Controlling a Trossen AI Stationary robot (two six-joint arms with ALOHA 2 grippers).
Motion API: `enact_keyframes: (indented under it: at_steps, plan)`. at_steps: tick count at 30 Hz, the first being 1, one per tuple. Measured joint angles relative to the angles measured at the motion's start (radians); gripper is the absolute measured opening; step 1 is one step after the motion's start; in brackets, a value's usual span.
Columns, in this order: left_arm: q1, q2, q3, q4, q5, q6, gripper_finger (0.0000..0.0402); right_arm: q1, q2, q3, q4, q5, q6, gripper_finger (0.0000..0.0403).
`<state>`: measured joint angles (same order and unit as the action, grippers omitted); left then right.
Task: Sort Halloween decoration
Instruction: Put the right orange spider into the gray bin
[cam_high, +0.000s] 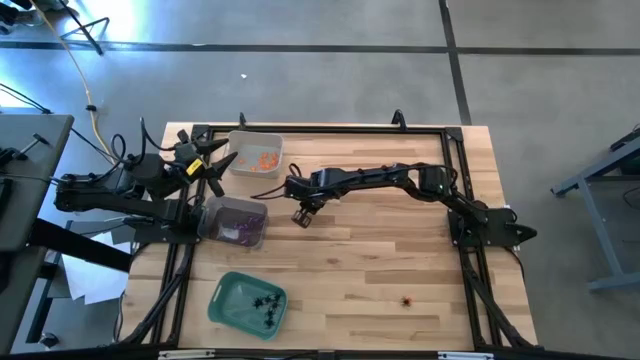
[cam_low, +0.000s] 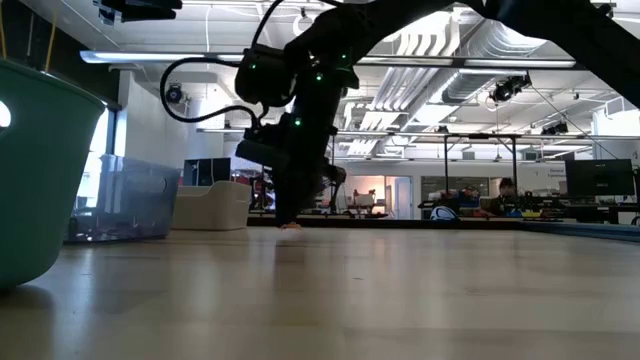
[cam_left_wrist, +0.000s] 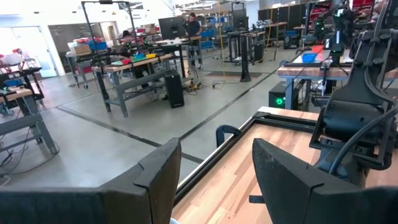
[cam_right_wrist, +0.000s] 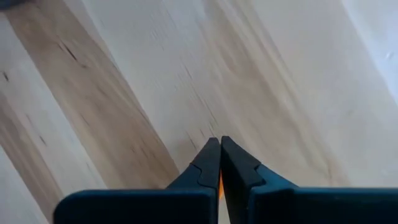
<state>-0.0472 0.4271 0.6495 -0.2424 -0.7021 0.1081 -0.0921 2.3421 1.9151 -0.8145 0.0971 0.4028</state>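
At mid-table, the right gripper (cam_high: 302, 216) points down at the wooden table (cam_high: 380, 270) with its fingers pressed together; in the right wrist view a thin sliver of orange (cam_right_wrist: 220, 182) shows between the closed fingers, judged to be an orange trinket pinched there. The tray of matching orange trinkets (cam_high: 257, 156) lies toward the left arm's side and the far edge, near the closed fingertips, so the coming carry runs that way. The left gripper (cam_high: 212, 165) waits beside that tray with its fingers spread. A clear tray holding purple trinkets (cam_high: 240, 222) sits next to the right gripper. The green tray (cam_high: 248, 302) near the front edge holds black spider pieces. One small reddish trinket (cam_high: 406, 300) remains loose on the table, nearer the right arm.
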Motion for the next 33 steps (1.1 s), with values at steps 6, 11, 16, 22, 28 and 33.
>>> enact_keyframes:
  at_steps: [6,11,16,22,28,33]
  plan:
    - [0.0,0.0,0.0,0.0,0.0,0.0,0.0186,-0.006,0.0,0.028,-0.009,0.005,-0.02,0.0]
    - [0.0,0.0,0.0,0.0,0.0,0.0,0.0186,-0.023,-0.001,0.071,0.045,0.008,-0.052,0.0]
    - [0.0,0.0,0.0,0.0,0.0,0.0,0.0186,-0.046,-0.004,0.107,0.217,0.008,-0.097,0.0]
    - [0.0,0.0,0.0,0.0,0.0,0.0,0.0186,-0.088,-0.005,0.111,0.441,0.076,-0.136,0.0]
    - [0.0,0.0,0.0,0.0,0.0,0.0,0.0186,-0.14,-0.003,0.112,0.621,0.099,-0.158,0.0]
    - [0.0,0.0,0.0,0.0,0.0,0.0,0.0186,-0.181,0.025,0.113,0.696,0.056,-0.139,0.0]
